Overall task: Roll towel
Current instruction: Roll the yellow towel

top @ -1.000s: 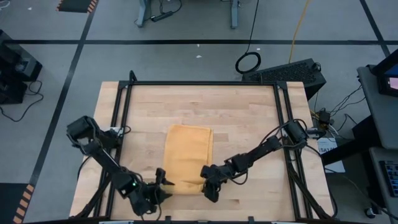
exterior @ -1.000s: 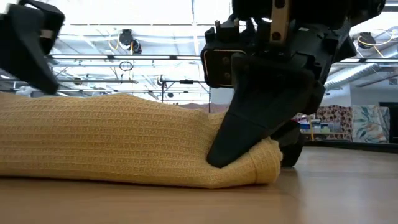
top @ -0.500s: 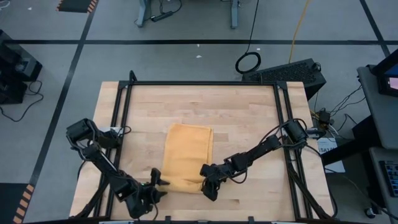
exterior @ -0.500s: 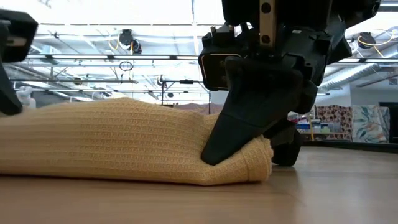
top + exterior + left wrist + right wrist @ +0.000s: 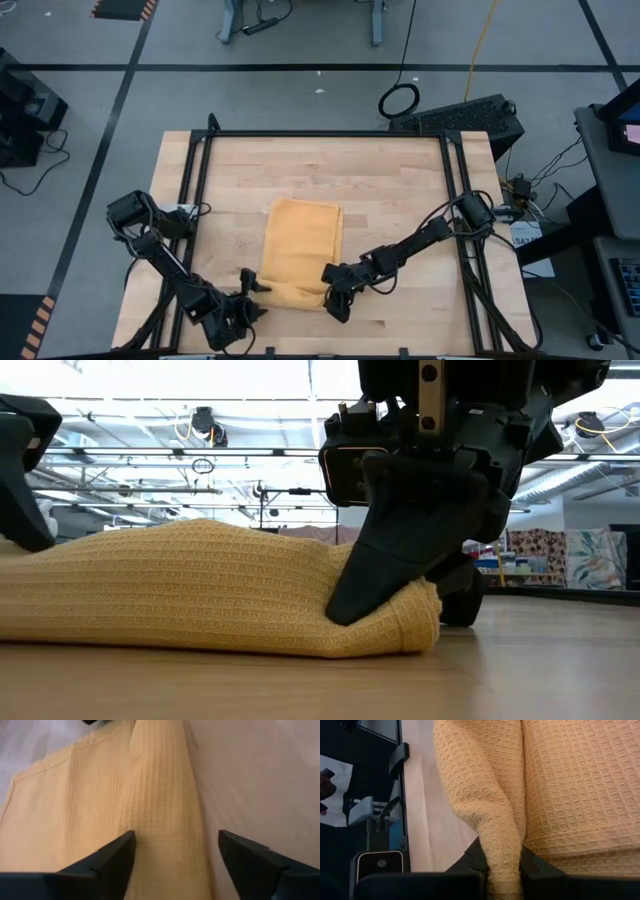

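The mustard-yellow towel (image 5: 300, 245) lies on the wooden table, its near edge turned up into a low roll (image 5: 200, 590). My right gripper (image 5: 335, 300) is shut on the roll's right end. At the roll's left end my left gripper (image 5: 252, 287) stands open. In the left wrist view its fingers flank the raised ridge (image 5: 165, 810) of the roll. I cannot tell whether they touch the cloth. My right gripper pinches a raised fold of the towel (image 5: 504, 855) between its two fingers (image 5: 470, 860), at the right end of the near roll. It comes slanting down from the table's right. Several layers are gathered in the pinch. The roll's end (image 5: 410, 625) rests on the table.
Black frame rails run along the table's left side (image 5: 195, 200) and right side (image 5: 455, 200). Bare wood (image 5: 320, 165) lies beyond the towel's far edge and to either side of it.
My left gripper has sunk toward the table and gone a little toward the left edge, staying by the roll's left end. The roll's right end has shifted slightly leftward in the low view.
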### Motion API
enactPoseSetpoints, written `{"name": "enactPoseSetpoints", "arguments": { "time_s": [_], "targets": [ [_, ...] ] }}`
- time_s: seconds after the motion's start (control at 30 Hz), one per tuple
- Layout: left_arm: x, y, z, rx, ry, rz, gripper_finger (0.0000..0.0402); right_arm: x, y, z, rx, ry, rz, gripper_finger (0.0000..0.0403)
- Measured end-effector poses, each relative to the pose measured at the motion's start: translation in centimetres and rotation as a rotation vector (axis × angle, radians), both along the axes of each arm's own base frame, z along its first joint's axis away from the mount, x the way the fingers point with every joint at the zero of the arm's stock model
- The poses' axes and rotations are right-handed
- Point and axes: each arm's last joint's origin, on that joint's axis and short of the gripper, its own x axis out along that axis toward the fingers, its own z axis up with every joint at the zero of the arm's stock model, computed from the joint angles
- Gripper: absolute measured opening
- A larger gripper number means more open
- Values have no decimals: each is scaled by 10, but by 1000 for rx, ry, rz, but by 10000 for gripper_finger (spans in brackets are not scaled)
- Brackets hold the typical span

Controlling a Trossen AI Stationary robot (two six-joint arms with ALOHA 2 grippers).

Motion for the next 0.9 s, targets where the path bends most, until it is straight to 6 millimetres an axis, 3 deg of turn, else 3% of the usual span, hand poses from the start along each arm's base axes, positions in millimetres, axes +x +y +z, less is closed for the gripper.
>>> {"name": "enactPoseSetpoints", "arguments": {
  "time_s": [0.2,0.4,0.57,0.9],
  "targets": [
    [0,1,0,7,-2,15,362,0,0,0,1,1,2,24],
    [3,15,-5,-23,108,98,356,0,0,0,1,0,8,24],
    [11,19,-6,-108,162,104,278,0,0,0,0,0,9,25],
    [14,19,-5,-168,210,81,27,1,1,1,-3,-21,11,34]
  ]
}}
